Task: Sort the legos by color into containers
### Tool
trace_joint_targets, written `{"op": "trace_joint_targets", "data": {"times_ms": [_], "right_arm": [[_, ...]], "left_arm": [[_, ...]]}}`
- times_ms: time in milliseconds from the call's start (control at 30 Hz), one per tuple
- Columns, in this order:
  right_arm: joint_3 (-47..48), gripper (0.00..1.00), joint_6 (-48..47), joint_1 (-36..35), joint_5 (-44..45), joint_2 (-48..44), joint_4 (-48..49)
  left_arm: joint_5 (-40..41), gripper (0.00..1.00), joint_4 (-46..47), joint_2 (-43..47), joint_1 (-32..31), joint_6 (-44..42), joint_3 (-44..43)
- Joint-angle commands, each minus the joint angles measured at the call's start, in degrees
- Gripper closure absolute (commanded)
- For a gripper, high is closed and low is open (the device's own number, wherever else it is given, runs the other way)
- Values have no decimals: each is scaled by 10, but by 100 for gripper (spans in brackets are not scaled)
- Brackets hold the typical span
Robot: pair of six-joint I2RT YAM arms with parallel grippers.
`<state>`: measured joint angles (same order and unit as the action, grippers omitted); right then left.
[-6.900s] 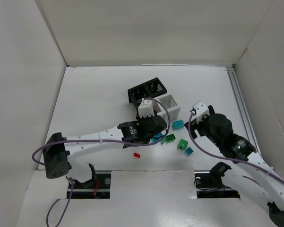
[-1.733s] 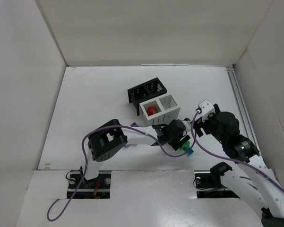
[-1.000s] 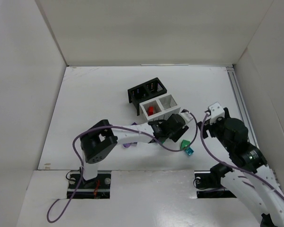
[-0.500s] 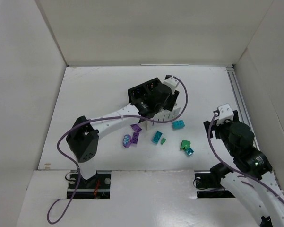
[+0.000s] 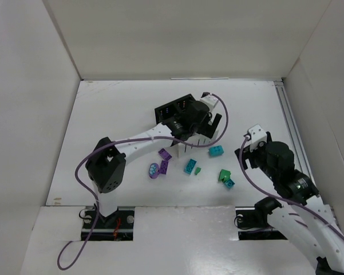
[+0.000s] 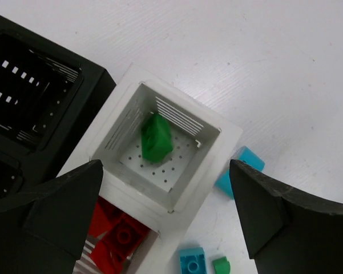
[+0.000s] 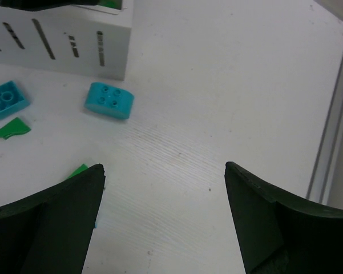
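Observation:
My left gripper (image 6: 165, 165) stands open above the white container (image 6: 188, 197), its jaws wide apart. A green lego (image 6: 156, 137) lies in one compartment, free of the fingers, and red legos (image 6: 117, 228) fill the other. The black container (image 6: 34, 108) adjoins it. From above, the left gripper (image 5: 210, 127) covers most of the white container (image 5: 189, 146), behind which stands the black container (image 5: 177, 109). My right gripper (image 7: 164, 166) is open over bare table, holding nothing. Near it lie a teal lego (image 7: 109, 100) and a green lego (image 7: 79, 170).
Loose on the table in front of the containers are purple legos (image 5: 163, 167), a purple oval (image 5: 154, 170), teal legos (image 5: 190, 166), a small green piece (image 5: 198, 170) and a green and teal pair (image 5: 225, 177). White walls enclose the table on three sides.
The left gripper carried a green lego up over the white container and opened; the lego now sits in the compartment. The right arm swung back left, toward the loose legos.

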<state>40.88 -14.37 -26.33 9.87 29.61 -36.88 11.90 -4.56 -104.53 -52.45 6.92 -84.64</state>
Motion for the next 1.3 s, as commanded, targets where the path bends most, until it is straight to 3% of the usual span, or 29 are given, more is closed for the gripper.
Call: {"op": "trace_joint_targets", "data": {"times_ms": [0,67,200,400,467,733,1267], "right_arm": [[-17,10,-5,-3,-84,9,59],[-29,10,-5,-3,-110,30,65],[-55,10,-7,-51,-137,67,109],[-83,10,0,-201,-115,170,212],[-83,11,19,-237,-83,213,246],[-78,13,75,-253,-37,366,335],[-62,20,76,-259,-64,498,393]], "left_arm": [[-25,8,10,78,-2,-2,19],[-30,0,17,106,-2,-8,40],[-19,0,-5,146,-2,13,55],[20,0,-18,257,-2,91,167],[58,0,-28,321,-2,156,206],[104,0,-92,461,-8,294,370],[104,0,-92,496,-13,316,410]]}}
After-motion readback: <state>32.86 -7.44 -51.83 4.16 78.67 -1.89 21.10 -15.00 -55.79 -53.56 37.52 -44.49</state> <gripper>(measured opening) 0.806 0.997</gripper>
